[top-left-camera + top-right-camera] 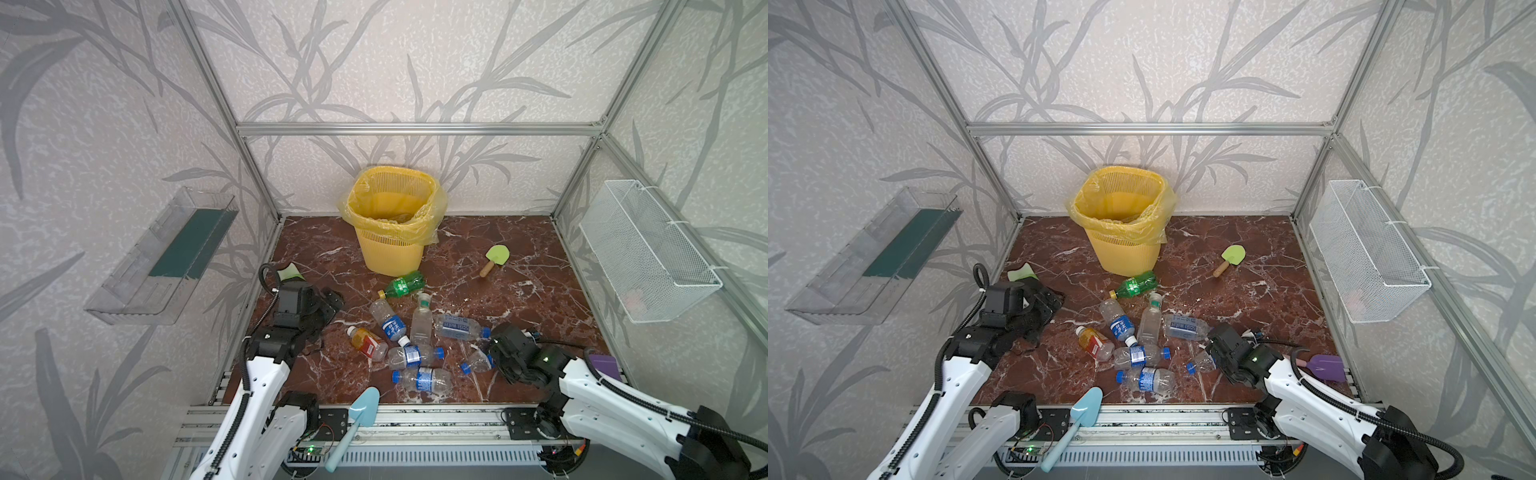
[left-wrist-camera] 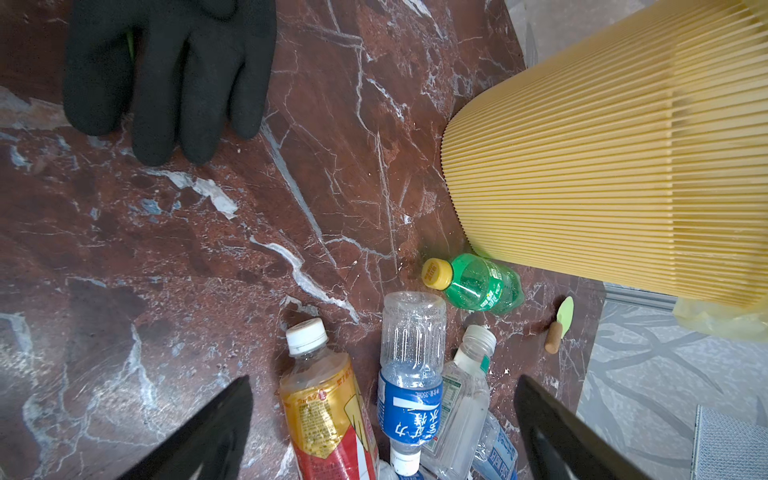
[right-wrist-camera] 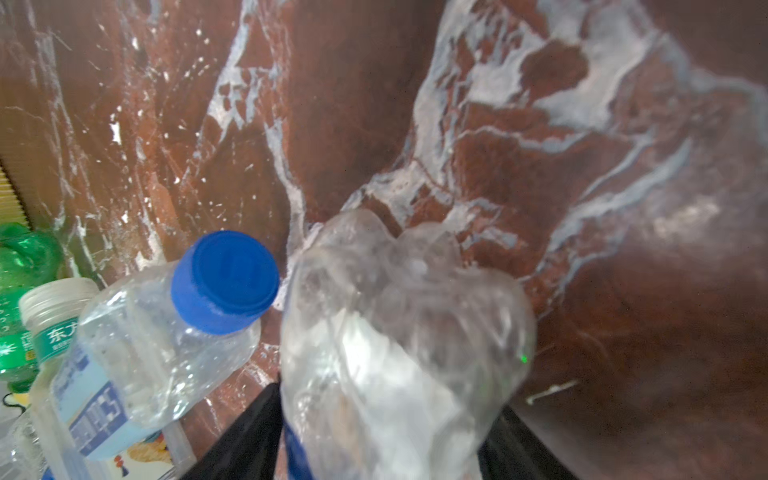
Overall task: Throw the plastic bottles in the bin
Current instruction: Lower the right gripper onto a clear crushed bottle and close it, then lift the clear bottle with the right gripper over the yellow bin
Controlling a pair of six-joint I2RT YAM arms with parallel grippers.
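The yellow lattice bin (image 1: 390, 253) (image 1: 1127, 253) stands at the back of the marble floor, its wall also in the left wrist view (image 2: 602, 166). Several plastic bottles lie in front of it: a green one (image 1: 405, 285) (image 2: 478, 284), an orange-labelled one (image 1: 368, 343) (image 2: 328, 415), and clear blue-labelled ones (image 1: 388, 320) (image 1: 424, 379). My right gripper (image 1: 494, 359) (image 3: 388, 399) is low at the right, shut on a crumpled clear bottle (image 3: 399, 324) (image 1: 478, 361) with a blue cap. My left gripper (image 1: 322, 313) (image 2: 384, 377) hangs open left of the pile, holding nothing.
A black glove (image 2: 166, 75) lies on the floor at the left. A green paddle (image 1: 494, 259) lies right of the bin. A light-blue shovel (image 1: 357, 419) rests on the front rail, a purple one (image 1: 1327, 365) at front right. A wire basket (image 1: 648, 253) and a clear tray (image 1: 166, 257) hang on the side walls.
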